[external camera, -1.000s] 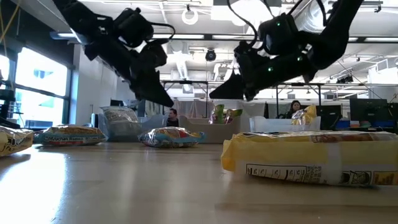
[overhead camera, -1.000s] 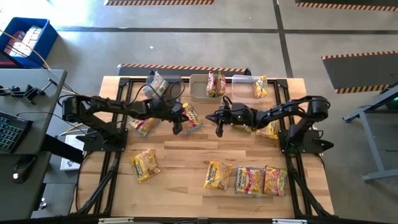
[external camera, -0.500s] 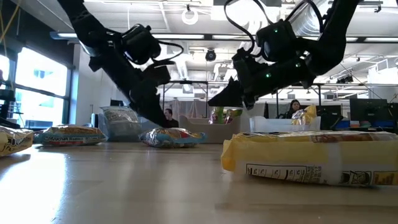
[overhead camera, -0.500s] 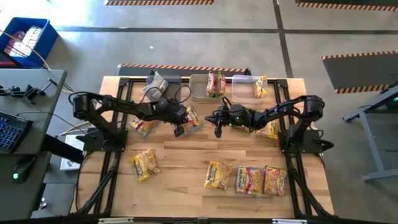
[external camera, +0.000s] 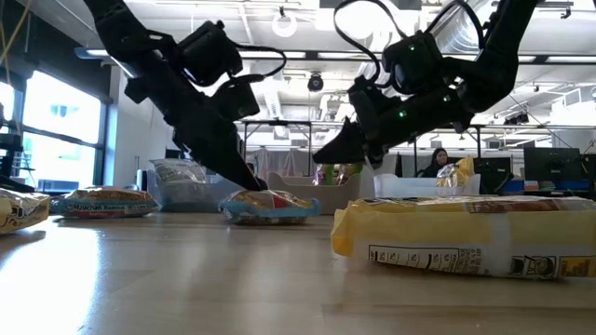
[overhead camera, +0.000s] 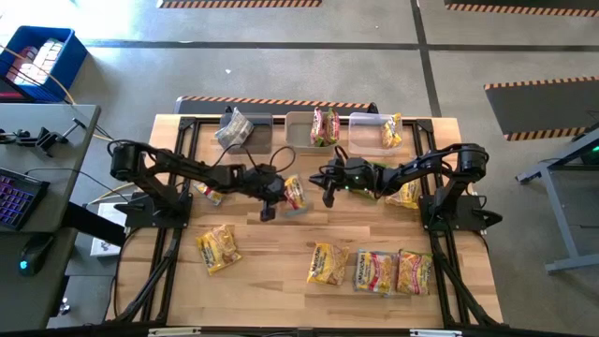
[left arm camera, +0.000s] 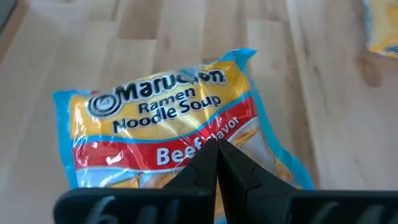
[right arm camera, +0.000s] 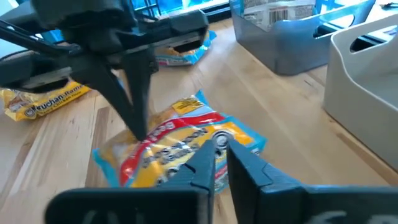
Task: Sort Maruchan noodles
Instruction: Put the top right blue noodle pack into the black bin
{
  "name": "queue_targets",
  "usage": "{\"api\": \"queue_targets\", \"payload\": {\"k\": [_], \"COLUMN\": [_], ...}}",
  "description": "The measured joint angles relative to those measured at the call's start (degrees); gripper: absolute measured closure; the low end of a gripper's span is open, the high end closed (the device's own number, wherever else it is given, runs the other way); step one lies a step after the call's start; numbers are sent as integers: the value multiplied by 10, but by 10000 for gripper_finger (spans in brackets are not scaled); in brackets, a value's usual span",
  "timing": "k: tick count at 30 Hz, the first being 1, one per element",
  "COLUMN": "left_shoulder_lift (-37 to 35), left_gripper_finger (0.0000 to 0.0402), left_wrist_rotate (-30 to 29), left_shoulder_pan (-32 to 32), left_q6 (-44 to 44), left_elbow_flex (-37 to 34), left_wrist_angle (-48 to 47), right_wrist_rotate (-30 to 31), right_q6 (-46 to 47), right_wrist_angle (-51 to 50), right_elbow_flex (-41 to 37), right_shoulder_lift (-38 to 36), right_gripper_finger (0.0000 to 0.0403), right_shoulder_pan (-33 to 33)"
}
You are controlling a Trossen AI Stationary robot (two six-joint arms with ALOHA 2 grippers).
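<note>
**Left arm down on the beef packet**

Your left gripper (overhead camera: 267, 214) has dropped from above the table to the beef-flavour Maruchan packet since a second ago, and the packet (overhead camera: 293, 194) now lies slightly nearer the table's middle than it did. In the left wrist view the fingers (left arm camera: 200, 163) are pressed together, tips against the packet's red band; whether they pinch any wrapper you cannot tell from here.

Going left to right across the table (overhead camera: 281, 271): a yellow packet (overhead camera: 208, 193) peeks out under the left arm, and another (overhead camera: 217, 247) lies alone near the front left. At the back stand three bins: the left bin (overhead camera: 245, 132) holds a silvery packet (overhead camera: 232, 125), the middle bin (overhead camera: 301, 133) two pink-red and green ones, the right bin (overhead camera: 366, 131) a yellow one (overhead camera: 391, 130).

Mid-table, the right gripper (overhead camera: 328, 197) hangs just off the beef packet's right side, clear of the wood (the low view shows it well above the table). Its fingers (right arm camera: 204, 163) stand a sliver apart and hold nothing. Another yellow packet (overhead camera: 406, 195) lies partly under the right arm.

Along the front edge, three packets lie in a row: one (overhead camera: 328, 263), then two (overhead camera: 374, 271) (overhead camera: 414, 271) touching.
</note>
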Motion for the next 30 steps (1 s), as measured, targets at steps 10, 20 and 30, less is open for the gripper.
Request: {"api": "queue_targets", "payload": {"k": [10, 20, 30], "left_shoulder_lift": [-78, -13, 100], "left_gripper_finger": [381, 265, 211], "left_wrist_rotate": [-21, -167, -281], "left_shoulder_pan": [-30, -124, -160], "left_q6": [-56, -45, -9], "left_elbow_flex": [15, 47, 107], "left_wrist_angle": [15, 14, -10], "right_wrist_rotate": [35, 37, 37], "right_q6": [-28, -51, -66], "right_wrist_angle": [-19, -41, -50], "right_elbow_flex": [0, 0, 0], "right_shoulder_lift": [0, -1, -1], "right_gripper_finger": [280, 251, 251], "right_shoulder_pan": [0, 0, 0]}}
